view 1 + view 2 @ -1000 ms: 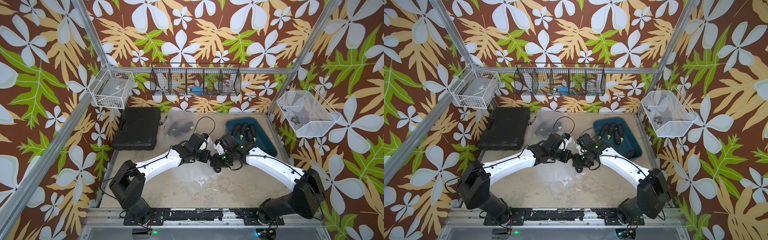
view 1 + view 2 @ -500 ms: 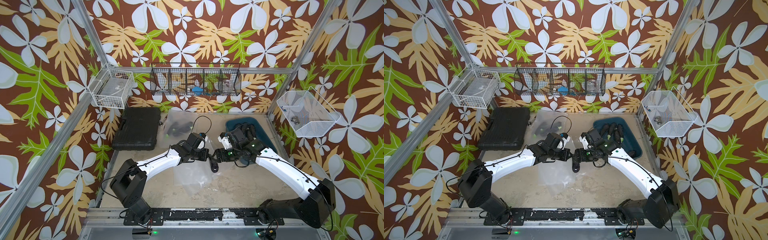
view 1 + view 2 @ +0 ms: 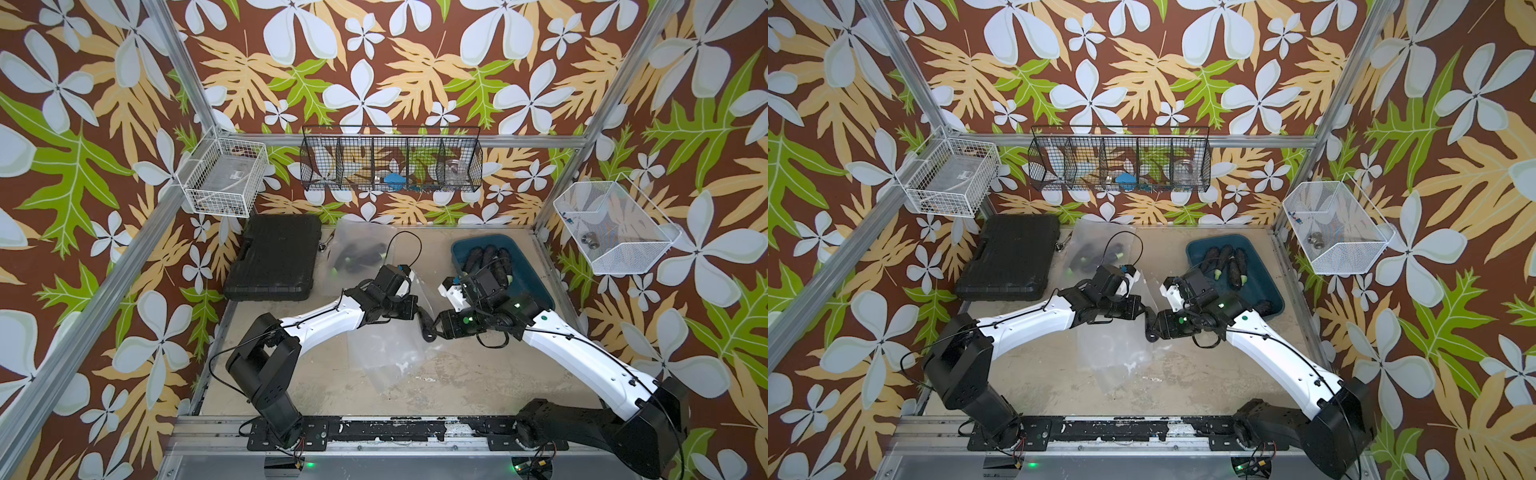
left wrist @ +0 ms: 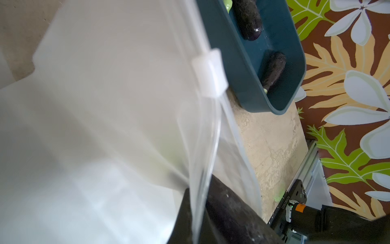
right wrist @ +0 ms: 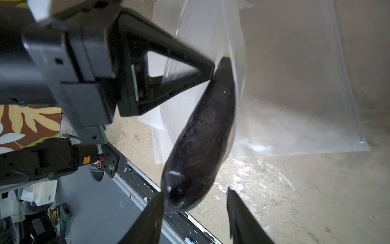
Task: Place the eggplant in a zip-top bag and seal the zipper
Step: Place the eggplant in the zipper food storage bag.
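Note:
A dark purple eggplant (image 5: 200, 137) hangs at the table's middle, its green stem end inside the mouth of the clear zip-top bag (image 5: 295, 95). My left gripper (image 5: 211, 69) is shut on the bag's upper rim (image 4: 196, 190) and holds the mouth lifted. The white slider (image 4: 210, 72) sits further along the zipper. My right gripper (image 5: 195, 190) stands open around the eggplant's round end: one finger (image 5: 156, 202) touches it, the other is clear of it. Both top views show the eggplant (image 3: 426, 326) (image 3: 1148, 328) between the two grippers.
A blue bin (image 3: 536, 274) with several more eggplants stands at the back right. Against the back left lies a black case (image 3: 274, 257), and beside it another clear bag (image 3: 357, 249) with dark eggplants. Wire baskets (image 3: 390, 162) hang on the walls.
My right arm rose and drew back to the right, leaving the eggplant aslant in the bag's mouth, and its jaws widened off the eggplant. The left gripper kept its hold on the rim.

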You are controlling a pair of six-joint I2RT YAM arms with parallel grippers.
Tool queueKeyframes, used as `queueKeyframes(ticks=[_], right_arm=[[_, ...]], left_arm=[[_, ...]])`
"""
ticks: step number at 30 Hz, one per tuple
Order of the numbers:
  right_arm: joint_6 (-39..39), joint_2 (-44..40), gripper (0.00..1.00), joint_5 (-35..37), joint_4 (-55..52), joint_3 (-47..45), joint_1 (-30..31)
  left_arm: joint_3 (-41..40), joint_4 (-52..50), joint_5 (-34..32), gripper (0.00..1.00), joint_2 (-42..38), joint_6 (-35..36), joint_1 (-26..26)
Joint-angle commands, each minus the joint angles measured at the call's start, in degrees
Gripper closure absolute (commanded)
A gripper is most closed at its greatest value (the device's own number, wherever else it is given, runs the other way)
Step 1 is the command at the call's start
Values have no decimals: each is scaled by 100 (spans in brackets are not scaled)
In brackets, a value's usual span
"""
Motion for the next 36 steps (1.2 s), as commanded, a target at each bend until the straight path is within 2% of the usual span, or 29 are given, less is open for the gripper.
queueKeyframes(ticks=[1, 4, 10, 15, 23, 28, 30, 36], right_arm=[[136, 75, 49, -324, 227, -117, 101], [253, 216, 51, -264, 456, -220, 171], [535, 486, 65, 251, 979, -85, 156], [531, 1061, 68, 297, 1072, 238, 137], [278, 1502, 57, 378, 1114, 449, 144], [91, 1253, 36, 455, 987, 553, 135], [27, 1006, 31, 491, 893, 640, 87], [-258, 447, 28, 288, 515, 738, -737]], left_arm=[[51, 89, -75, 100, 23, 14, 12], [51, 83, -55, 100, 7, 15, 6], [-8, 29, 106, 100, -108, 93, -3], [-3, -105, 122, 100, -231, 215, -68], [44, -142, 122, 100, -414, 121, -89], [68, -150, 139, 100, -271, 139, -22], [35, -129, 125, 100, -208, 128, 10], [68, -89, 97, 100, 9, 129, 57]])
